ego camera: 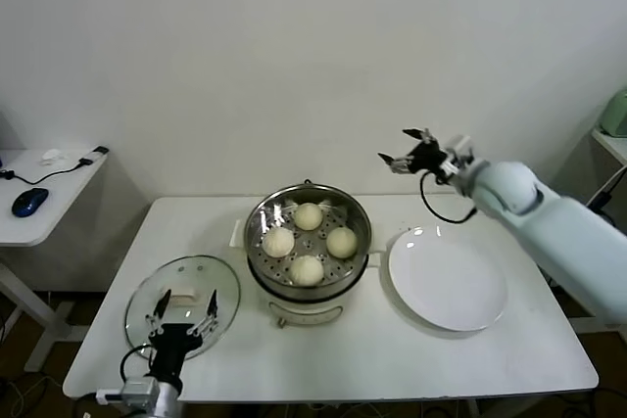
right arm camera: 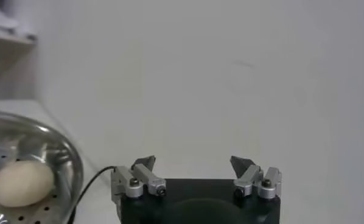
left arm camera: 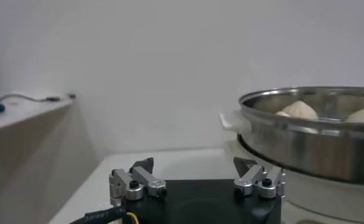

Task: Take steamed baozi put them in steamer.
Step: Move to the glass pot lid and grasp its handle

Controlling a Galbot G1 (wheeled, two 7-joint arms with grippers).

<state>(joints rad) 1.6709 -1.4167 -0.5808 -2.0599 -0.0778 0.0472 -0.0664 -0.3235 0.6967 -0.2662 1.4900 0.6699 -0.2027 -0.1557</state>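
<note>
four cream-white buns sit on a shiny steel steamer tray dotted with holes; plain white plate, white table, clear glass lid, perhaps faintly greenish.

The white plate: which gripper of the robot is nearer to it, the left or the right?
Right. The right gripper hangs open in the air above the far edge of the white plate. The left gripper is open over the glass lid, across the steamer from the plate.
</note>
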